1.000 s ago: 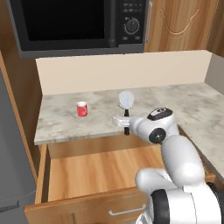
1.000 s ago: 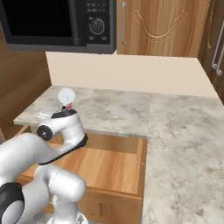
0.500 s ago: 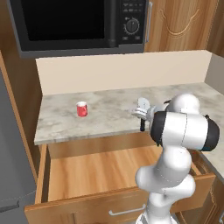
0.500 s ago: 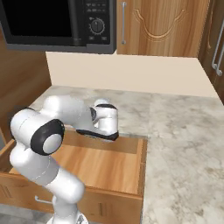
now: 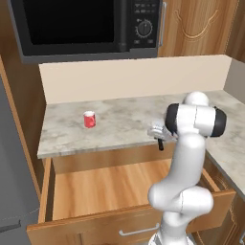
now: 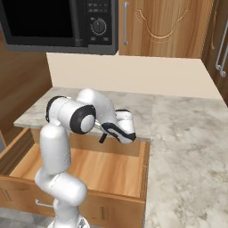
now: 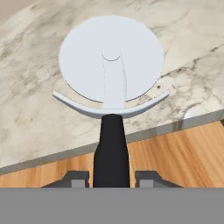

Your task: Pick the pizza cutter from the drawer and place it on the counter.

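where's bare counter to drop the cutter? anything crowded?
Bare stone runs from the red can rightward to the gripper, which is shut on the pizza cutter at the counter front edge. More free slab lies in the right corner by the cream wall strip. Crowded only around the can, left. The drawer is open below.

The gripper's fingertips (image 7: 112,179) show near the hand view's bottom edge; the gripper's body hides the lower end of the black-handled, silvery-wheeled pizza cutter (image 7: 112,87). The arm hides part of the light-brown wooden drawer (image 5: 105,189).
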Tool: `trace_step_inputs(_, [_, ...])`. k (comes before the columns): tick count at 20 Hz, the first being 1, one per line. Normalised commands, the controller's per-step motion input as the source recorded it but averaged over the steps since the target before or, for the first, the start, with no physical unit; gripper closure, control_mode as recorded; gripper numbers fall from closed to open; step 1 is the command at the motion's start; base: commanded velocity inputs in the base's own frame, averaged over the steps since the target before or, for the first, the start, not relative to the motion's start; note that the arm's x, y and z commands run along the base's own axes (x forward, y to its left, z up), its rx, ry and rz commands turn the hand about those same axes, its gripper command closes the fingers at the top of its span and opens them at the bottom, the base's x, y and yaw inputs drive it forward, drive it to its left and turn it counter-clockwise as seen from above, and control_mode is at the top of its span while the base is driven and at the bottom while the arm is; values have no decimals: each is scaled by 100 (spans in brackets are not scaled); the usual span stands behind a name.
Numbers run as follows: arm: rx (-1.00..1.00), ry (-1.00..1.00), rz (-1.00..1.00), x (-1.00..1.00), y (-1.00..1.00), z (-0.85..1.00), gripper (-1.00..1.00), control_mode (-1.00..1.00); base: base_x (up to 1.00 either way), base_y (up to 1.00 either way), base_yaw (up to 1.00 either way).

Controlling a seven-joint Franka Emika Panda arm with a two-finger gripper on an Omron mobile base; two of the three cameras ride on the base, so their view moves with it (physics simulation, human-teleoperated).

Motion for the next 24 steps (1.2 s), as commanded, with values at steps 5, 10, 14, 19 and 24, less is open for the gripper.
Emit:
trace_step_inputs(5, [10, 14, -1, 100, 0, 100, 100, -100, 0, 0, 0])
trace_step_inputs(10, [10, 11, 0, 100, 0, 100, 100, -100, 0, 0, 0])
trace_step_inputs(14, [9, 20, 0, 100, 0, 100, 100, -100, 0, 0, 0])
trace_step_inputs(19, [7, 28, 0, 100, 0, 98, 100, -100, 0, 0, 0])
trace_step_inputs(24, [2, 30, 0, 100, 0, 84, -100, -100, 0, 0, 0])
